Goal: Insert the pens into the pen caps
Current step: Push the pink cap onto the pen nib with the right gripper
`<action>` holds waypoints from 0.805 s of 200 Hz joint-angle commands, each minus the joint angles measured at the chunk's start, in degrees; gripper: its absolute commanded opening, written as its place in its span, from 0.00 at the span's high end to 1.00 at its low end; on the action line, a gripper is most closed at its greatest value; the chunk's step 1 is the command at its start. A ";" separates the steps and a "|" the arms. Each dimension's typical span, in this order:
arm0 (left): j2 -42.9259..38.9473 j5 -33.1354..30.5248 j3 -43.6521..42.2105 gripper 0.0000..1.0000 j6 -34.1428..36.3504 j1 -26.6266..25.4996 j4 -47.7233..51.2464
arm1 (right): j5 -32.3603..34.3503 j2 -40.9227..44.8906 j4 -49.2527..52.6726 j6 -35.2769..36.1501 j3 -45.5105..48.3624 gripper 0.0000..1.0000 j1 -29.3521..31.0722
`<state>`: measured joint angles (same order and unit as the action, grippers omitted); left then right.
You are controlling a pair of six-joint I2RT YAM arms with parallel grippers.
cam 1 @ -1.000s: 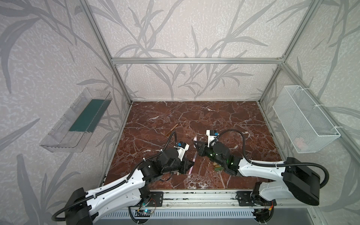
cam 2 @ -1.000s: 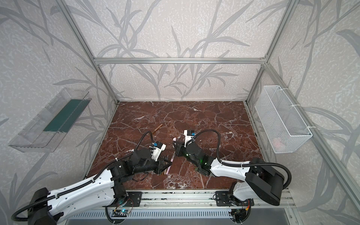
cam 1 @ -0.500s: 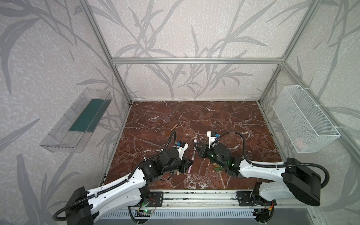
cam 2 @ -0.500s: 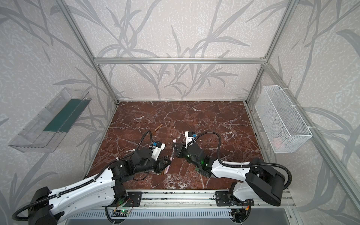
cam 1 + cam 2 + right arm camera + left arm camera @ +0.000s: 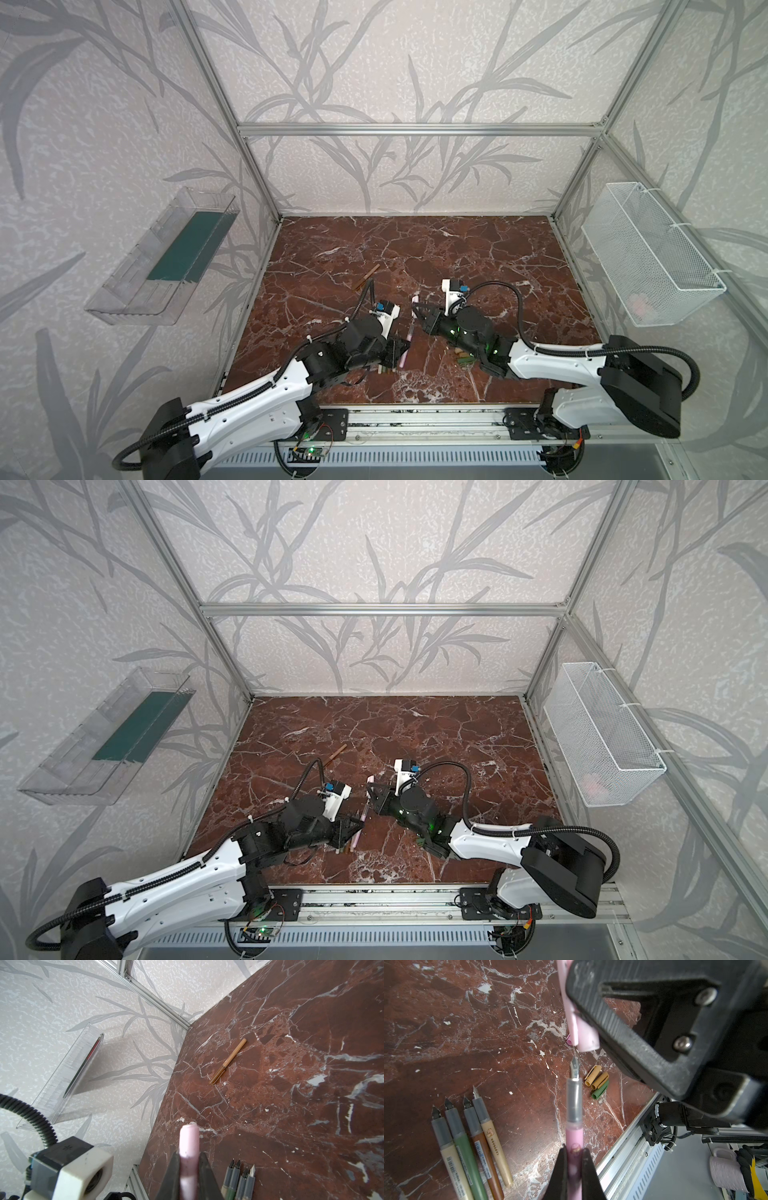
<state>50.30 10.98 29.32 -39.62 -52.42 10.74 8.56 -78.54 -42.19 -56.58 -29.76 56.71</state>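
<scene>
My left gripper [image 5: 574, 1153] is shut on the pink pen [image 5: 574, 1132], nib forward. The nib's point sits just short of the open mouth of the pink pen cap [image 5: 586, 1036]. My right gripper [image 5: 188, 1157] is shut on that cap [image 5: 188, 1142]. In both top views the two grippers meet near the table's middle front, pen [image 5: 407, 345] below cap [image 5: 414, 300]. Several uncapped pens [image 5: 467, 1151] lie side by side by the left arm. Three loose caps, tan [image 5: 592, 1072], brown-gold [image 5: 600, 1080] and green [image 5: 600, 1092], lie together under the right arm.
A capped tan pen [image 5: 366, 277] lies alone further back on the marble table [image 5: 478, 257]. A clear tray [image 5: 166, 257] hangs on the left wall and a white wire basket [image 5: 648, 253] on the right wall. An aluminium rail [image 5: 415, 415] runs along the front edge.
Both arms have barely shifted. Each gripper keeps the same grip, pen in the left and cap in the right.
</scene>
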 commanded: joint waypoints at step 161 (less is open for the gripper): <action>1.76 -0.31 2.32 1.00 -0.01 0.72 -0.11 | 2.70 -4.38 -3.66 0.94 -3.23 1.00 0.29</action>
<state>51.88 11.64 29.95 -39.64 -52.29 10.70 10.48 -84.36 -44.36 -56.14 -32.10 56.75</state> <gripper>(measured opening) 0.096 0.140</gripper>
